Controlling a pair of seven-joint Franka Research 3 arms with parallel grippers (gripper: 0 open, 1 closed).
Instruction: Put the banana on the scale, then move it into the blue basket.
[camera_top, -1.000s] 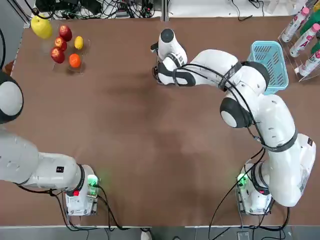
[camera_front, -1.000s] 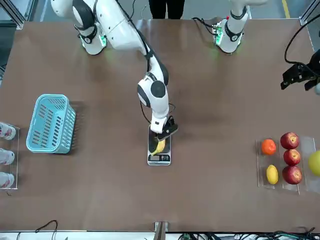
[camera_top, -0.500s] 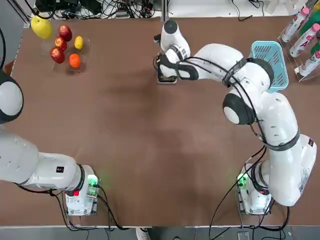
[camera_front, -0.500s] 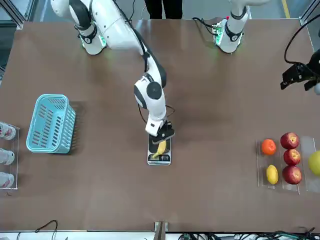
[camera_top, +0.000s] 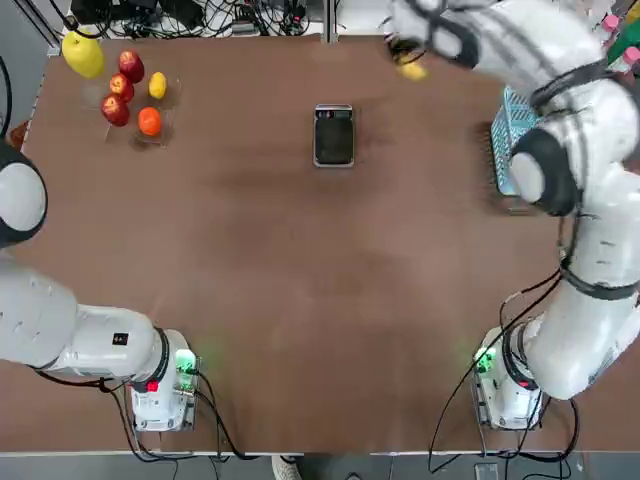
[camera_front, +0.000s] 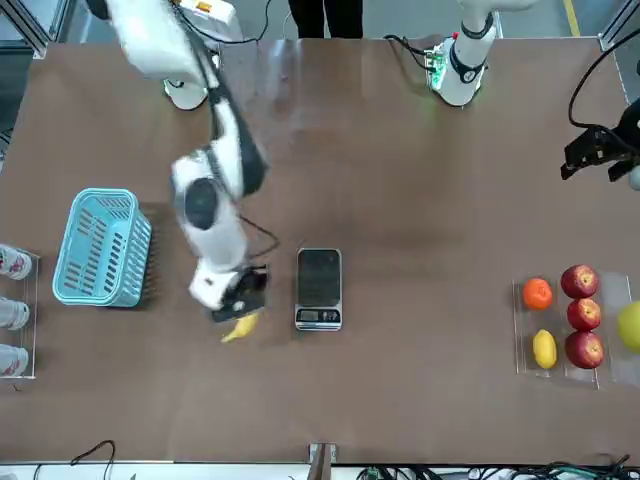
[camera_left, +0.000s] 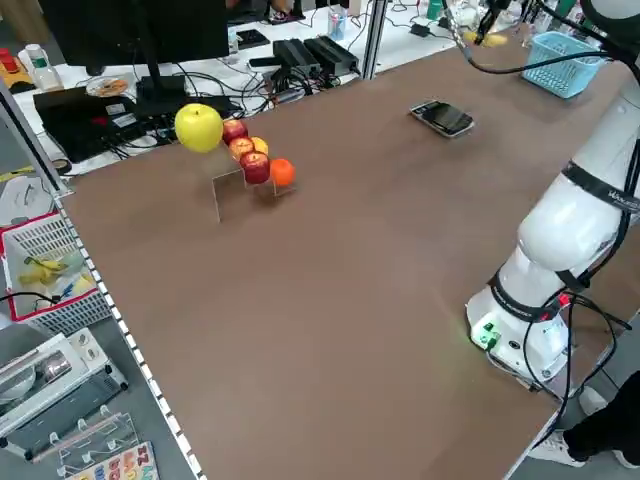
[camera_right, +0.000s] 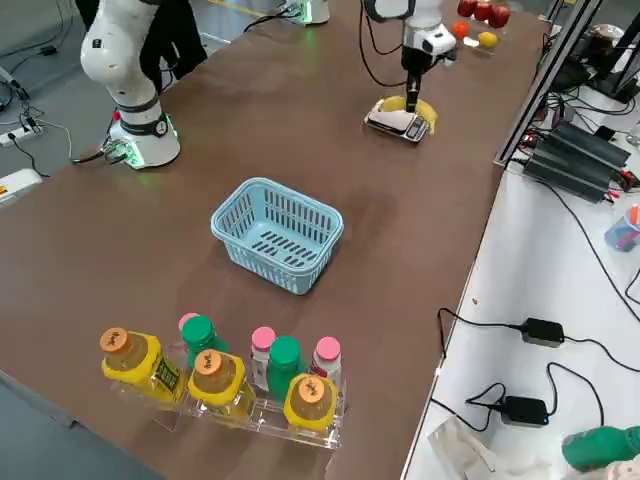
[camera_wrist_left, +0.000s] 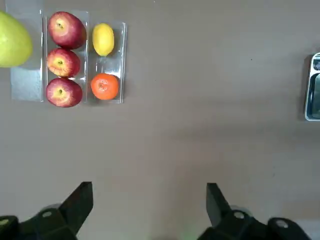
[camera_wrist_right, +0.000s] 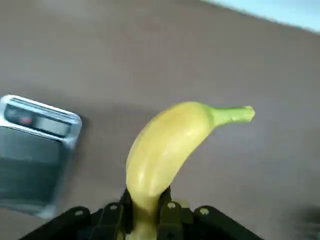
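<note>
The bottles (camera_right: 225, 385) with yellow, green and pink on them, standing in a clear plastic rack (camera_right: 345, 405), carry labels too small to read. The small black rectangular scale (camera_front: 319, 281) with its silver-grey rim has a display strip, its digits unreadable.

The robot's right tool (camera_wrist_right: 148, 196) is closed on the small curved yellow banana (camera_wrist_right: 167, 147) — fingers pinching one end, the greenish stem sticking out free. It holds the banana up off the brown desk (camera_front: 420, 400), beside the scale, on the side toward the light-blue slotted plastic basket (camera_front: 104, 247). The left tool (camera_wrist_left: 150, 186) hangs parked over the left part of the desk, its 2 fingers wide apart with nothing between them.

Half a second ago the banana lay on the scale, with the right tool right over it; now the scale is bare and both have shifted toward the basket's side. The basket has stayed put — so have the 3 red apples (camera_front: 585, 315), the orange citrus fruit (camera_front: 537, 294) and the yellow lemon (camera_front: 544, 349) in their clear plastic tray (camera_wrist_left: 123, 55), and the big yellow-green fruit (camera_wrist_left: 14, 42) beside the apples.
</note>
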